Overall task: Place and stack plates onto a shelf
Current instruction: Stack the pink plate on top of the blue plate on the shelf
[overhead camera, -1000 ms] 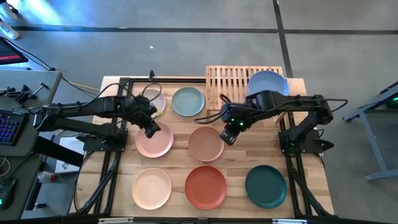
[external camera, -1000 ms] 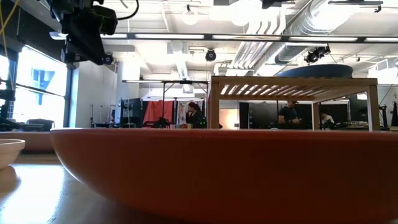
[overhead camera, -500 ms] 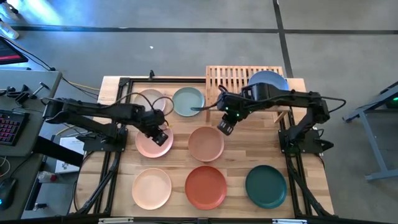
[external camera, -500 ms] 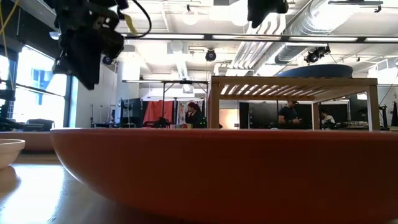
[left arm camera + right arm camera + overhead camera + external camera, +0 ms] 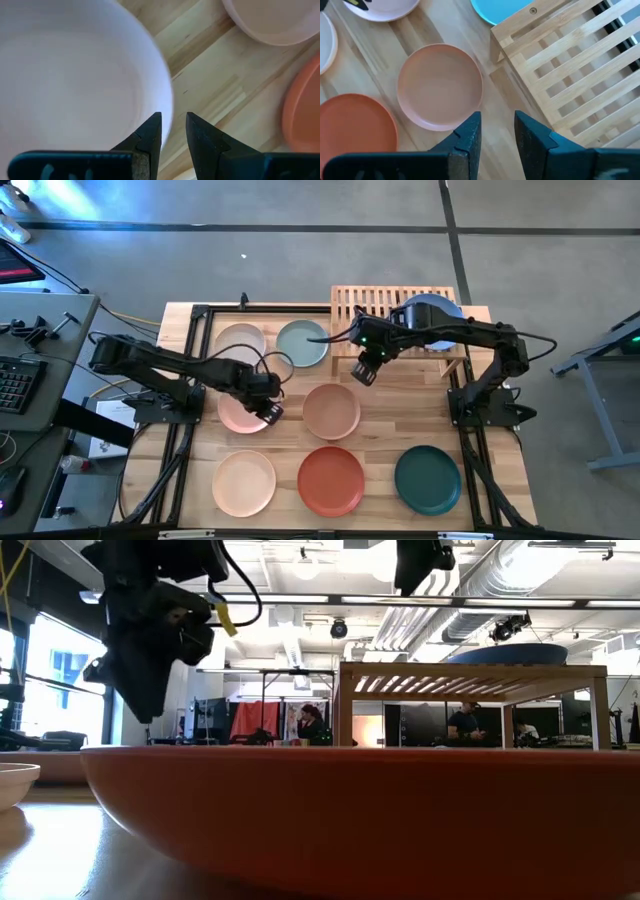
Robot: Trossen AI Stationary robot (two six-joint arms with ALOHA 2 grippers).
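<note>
Both grippers, slightly parted and empty, have moved: left gripper [image 5: 269, 411] to the pink plate's [image 5: 240, 412] right rim, right gripper [image 5: 364, 373] toward the shelf [image 5: 365, 305].

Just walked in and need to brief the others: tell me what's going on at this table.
Two robot arms are putting plates on a slatted shelf. One blue plate already sits on it; seven others lie on the table. The left gripper hovers at the edge of the pink plate, fingers slightly apart, holding nothing. The right gripper, also empty, hangs near the shelf's front, above the tan-pink plate.
</note>
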